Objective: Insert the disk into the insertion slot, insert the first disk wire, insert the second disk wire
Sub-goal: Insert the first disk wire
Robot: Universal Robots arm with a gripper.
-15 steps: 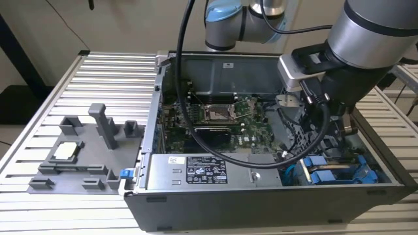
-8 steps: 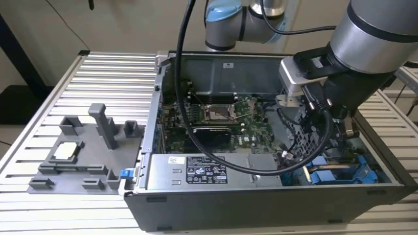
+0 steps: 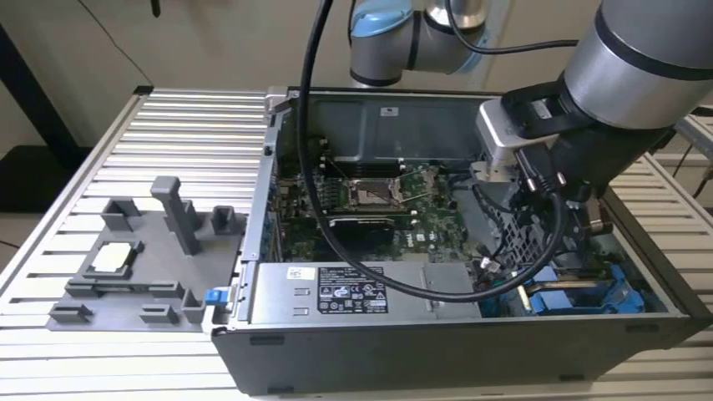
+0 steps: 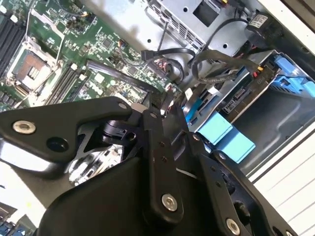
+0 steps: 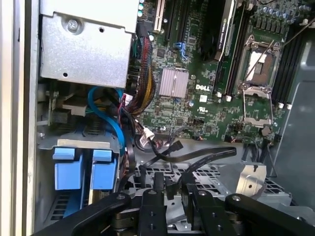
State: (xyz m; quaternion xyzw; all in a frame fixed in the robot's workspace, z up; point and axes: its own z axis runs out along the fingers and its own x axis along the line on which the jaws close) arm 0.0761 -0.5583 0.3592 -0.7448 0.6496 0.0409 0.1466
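Disk (image 3: 579, 299) seated in insertion slot (image 3: 652, 294) at the exterior view's right; wire step in hand: tool (image 5: 172, 184) part open near black wire (image 5: 211, 153), whose plug needs squaring to disk's port

Little but the DELL logo here is legible to me: the dark label (image 3: 351, 295) on the power supply (image 3: 446, 292) and the other print on the motherboard (image 5: 197, 118) are too fine

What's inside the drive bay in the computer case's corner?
Two blue carrier frames sit side by side, with black cables nearby. A hard drive can be seen in one of the frames.
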